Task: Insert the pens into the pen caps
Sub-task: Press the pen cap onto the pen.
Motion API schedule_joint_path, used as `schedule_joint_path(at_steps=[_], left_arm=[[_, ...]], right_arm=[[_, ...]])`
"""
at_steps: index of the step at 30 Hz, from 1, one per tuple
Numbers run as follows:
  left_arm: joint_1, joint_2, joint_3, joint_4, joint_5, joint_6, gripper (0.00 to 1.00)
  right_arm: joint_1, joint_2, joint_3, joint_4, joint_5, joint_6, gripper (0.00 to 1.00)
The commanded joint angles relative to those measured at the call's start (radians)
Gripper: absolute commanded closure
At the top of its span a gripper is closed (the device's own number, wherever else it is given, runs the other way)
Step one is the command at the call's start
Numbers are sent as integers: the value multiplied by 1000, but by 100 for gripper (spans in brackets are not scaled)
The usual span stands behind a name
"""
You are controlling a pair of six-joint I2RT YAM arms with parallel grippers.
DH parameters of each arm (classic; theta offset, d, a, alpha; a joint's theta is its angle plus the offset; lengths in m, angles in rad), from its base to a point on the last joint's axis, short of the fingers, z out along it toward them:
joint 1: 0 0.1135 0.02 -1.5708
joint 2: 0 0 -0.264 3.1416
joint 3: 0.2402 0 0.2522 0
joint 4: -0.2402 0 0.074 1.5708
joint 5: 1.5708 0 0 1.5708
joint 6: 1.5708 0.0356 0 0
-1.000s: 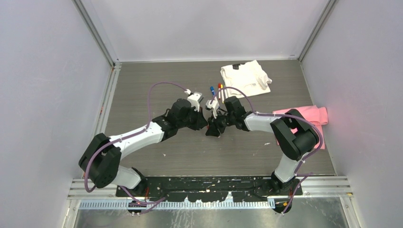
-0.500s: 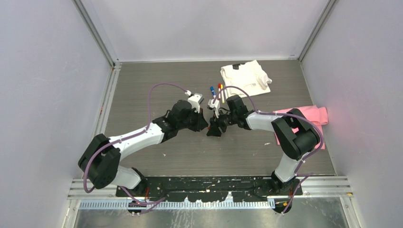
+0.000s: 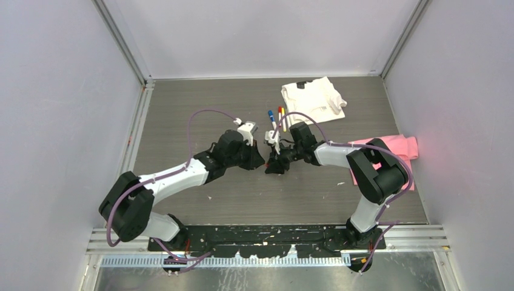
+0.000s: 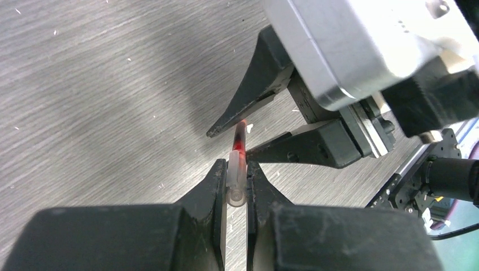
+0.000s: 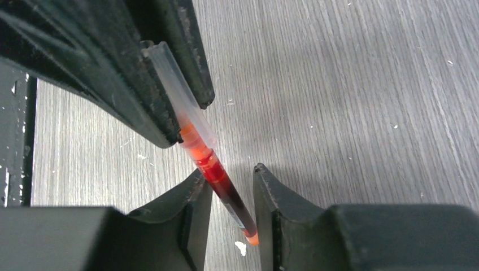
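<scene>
My left gripper (image 4: 236, 167) is shut on a translucent pen cap (image 4: 235, 183), held above the table. A dark red pen (image 4: 239, 141) sticks out of the cap toward my right gripper. In the right wrist view the pen (image 5: 223, 183) slants down between the fingers of my right gripper (image 5: 229, 176). The jaws stand apart, with a gap beside the barrel. The cap (image 5: 175, 99) sits between the left gripper's fingers above. In the top view the two grippers, left (image 3: 257, 161) and right (image 3: 274, 165), meet mid-table. Three more pens, capped blue (image 3: 271, 115), red (image 3: 280, 112) and yellow (image 3: 283, 119), lie behind them.
A white cloth (image 3: 313, 97) lies at the back right, just beside the capped pens. A pink cloth (image 3: 388, 149) lies at the right edge, partly under the right arm. Walls close in the table on three sides.
The left wrist has drawn slightly left and toward the front. The right gripper has stayed at the pen. The gripper tips still meet at the same spot.
</scene>
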Motion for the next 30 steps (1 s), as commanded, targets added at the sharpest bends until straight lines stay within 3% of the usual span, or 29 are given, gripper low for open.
schedule_joint_path(at_steps=[1, 6, 23, 30], left_arm=[[13, -10, -49, -64, 65, -31, 99], [38, 5, -80, -10, 101, -99, 99], [6, 258, -60, 77, 341, -209, 100], [7, 285, -62, 81, 329, -243, 99]], right_arm=[[-18, -14, 16, 24, -5, -93, 69], [-17, -30, 15, 17, -31, -117, 98], [-48, -131, -96, 611, 3, 378, 99], [-62, -119, -46, 370, -2, 211, 99]])
